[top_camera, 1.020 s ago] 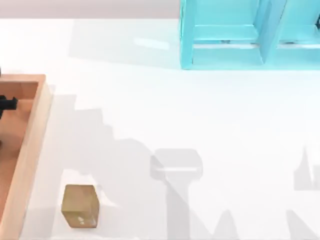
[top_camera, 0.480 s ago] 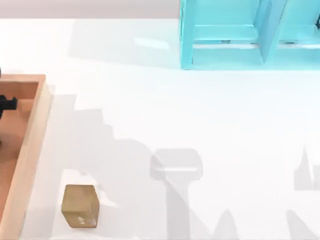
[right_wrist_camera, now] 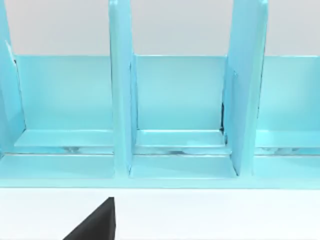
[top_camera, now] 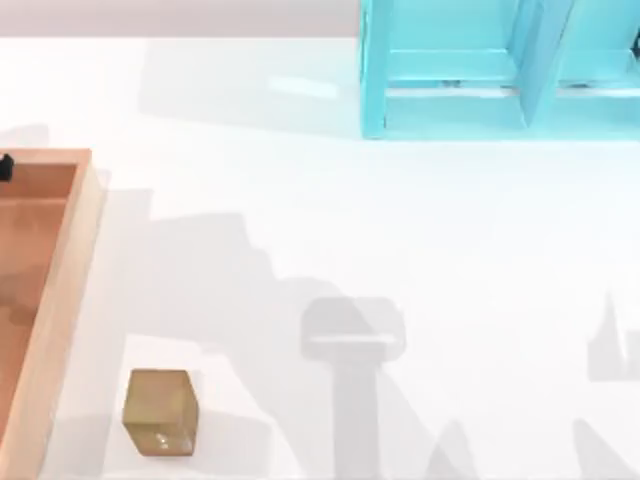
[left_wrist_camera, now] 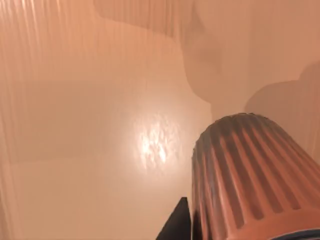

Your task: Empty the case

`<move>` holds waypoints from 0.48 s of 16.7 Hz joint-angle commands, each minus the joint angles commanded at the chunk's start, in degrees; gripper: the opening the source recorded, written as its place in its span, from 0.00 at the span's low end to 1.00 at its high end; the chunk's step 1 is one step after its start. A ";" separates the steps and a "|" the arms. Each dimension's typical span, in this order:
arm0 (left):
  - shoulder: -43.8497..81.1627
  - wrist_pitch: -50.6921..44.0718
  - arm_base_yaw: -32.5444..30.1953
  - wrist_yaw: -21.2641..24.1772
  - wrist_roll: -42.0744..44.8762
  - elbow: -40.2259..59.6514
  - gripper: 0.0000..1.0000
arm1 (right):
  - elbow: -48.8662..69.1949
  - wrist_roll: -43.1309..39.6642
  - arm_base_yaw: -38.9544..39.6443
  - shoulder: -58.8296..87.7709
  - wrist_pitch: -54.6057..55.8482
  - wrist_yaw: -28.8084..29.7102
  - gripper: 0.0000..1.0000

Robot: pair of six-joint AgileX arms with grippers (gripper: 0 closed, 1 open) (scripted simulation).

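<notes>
The case [top_camera: 62, 290] is a shallow wooden tray at the table's left edge, orange-brown inside with a tan rim. A black tip of my left gripper [top_camera: 4, 167] shows over its far left corner. In the left wrist view the case's floor [left_wrist_camera: 100, 150] lies below, and a ribbed brown cylinder [left_wrist_camera: 250, 175] stands close in front with one black finger [left_wrist_camera: 176, 227] against its side. The left gripper looks shut on this cylinder. A small tan cube [top_camera: 159, 412] sits on the table just right of the case.
A turquoise shelf unit [top_camera: 480, 70] stands at the back right, with open compartments [right_wrist_camera: 177, 100] facing my parked right gripper [right_wrist_camera: 95, 225]. White tabletop stretches between the case and the shelf.
My left gripper has moved from the case's middle left towards its far left corner, and the arm's shadows on the table have shifted. The cube has not moved.
</notes>
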 joint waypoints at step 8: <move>-0.63 -17.79 -1.05 -0.14 -0.61 16.43 0.00 | 0.00 0.00 0.00 0.00 0.00 0.00 1.00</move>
